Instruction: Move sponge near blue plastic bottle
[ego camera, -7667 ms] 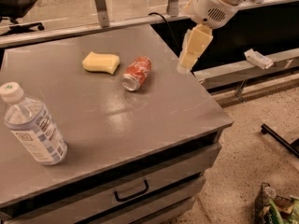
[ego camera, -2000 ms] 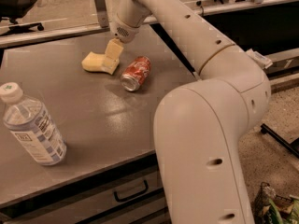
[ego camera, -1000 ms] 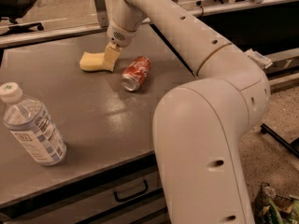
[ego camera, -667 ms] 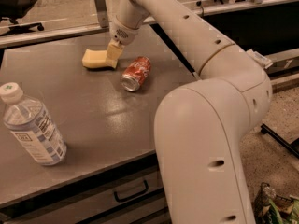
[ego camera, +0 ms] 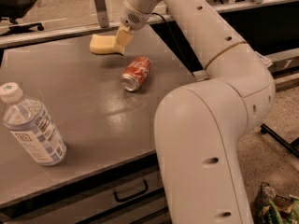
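Gripping the sponge [ego camera: 101, 45] by its right end, the gripper [ego camera: 121, 41] holds it just above the table [ego camera: 93, 120], upper centre. The bottle [ego camera: 33, 127] lies lower left, well apart, with the can [ego camera: 136, 73] mid-frame.

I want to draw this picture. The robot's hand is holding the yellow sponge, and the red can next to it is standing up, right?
Almost. The hand does hold the yellow sponge, but the red can next to it is not standing up: it lies on its side on the table, as the camera view shows.
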